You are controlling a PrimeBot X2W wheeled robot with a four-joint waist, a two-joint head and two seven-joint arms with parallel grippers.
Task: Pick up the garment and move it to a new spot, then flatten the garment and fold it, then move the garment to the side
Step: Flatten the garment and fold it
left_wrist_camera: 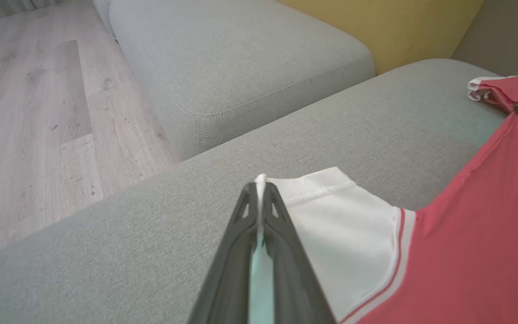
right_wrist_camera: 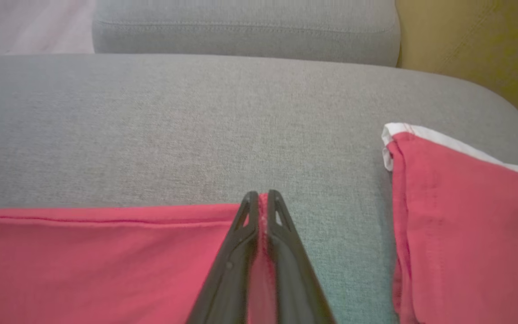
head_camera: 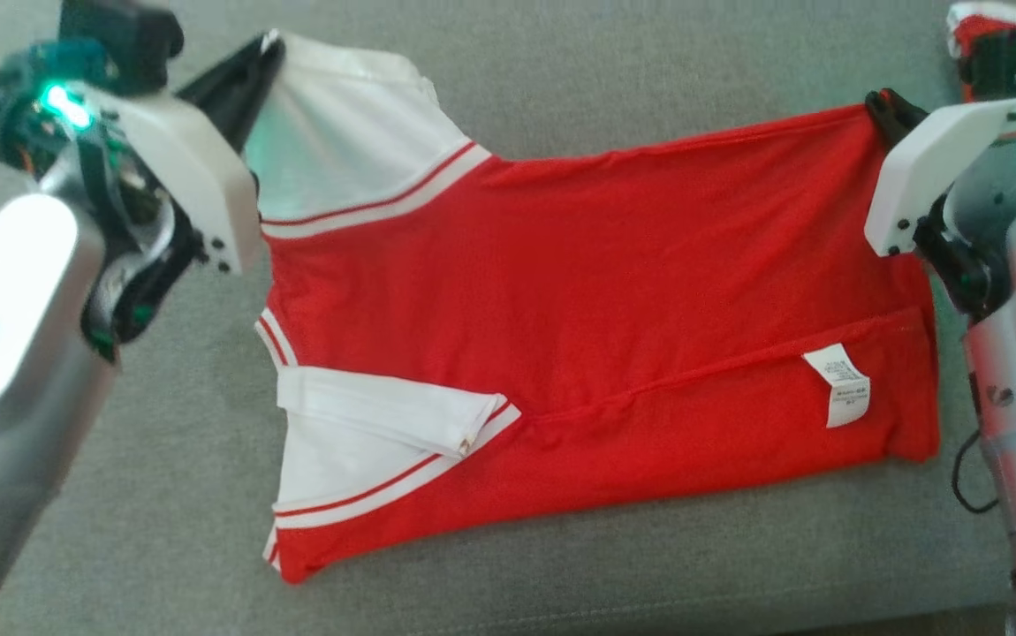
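The garment (head_camera: 596,291) is a red shirt with white sleeves, spread sideways over the grey cushion (head_camera: 163,495); its near edge is folded over, showing a white label (head_camera: 844,385). My left gripper (head_camera: 265,55) is shut on the far white sleeve's hem (left_wrist_camera: 304,186) at the upper left. In the left wrist view its fingers (left_wrist_camera: 281,225) pinch that white cloth (left_wrist_camera: 344,234). At the upper right my right gripper (head_camera: 886,108) is shut on the far red hem corner. The right wrist view has the red hem (right_wrist_camera: 106,252) clamped between its fingers (right_wrist_camera: 241,234).
Another red and white cloth (right_wrist_camera: 461,216) lies on the cushion just right of my right gripper, also at the top right corner (head_camera: 972,26) of the head view. A second grey cushion (left_wrist_camera: 241,63), a yellow backrest (left_wrist_camera: 398,27) and wooden floor (left_wrist_camera: 38,112) lie beyond.
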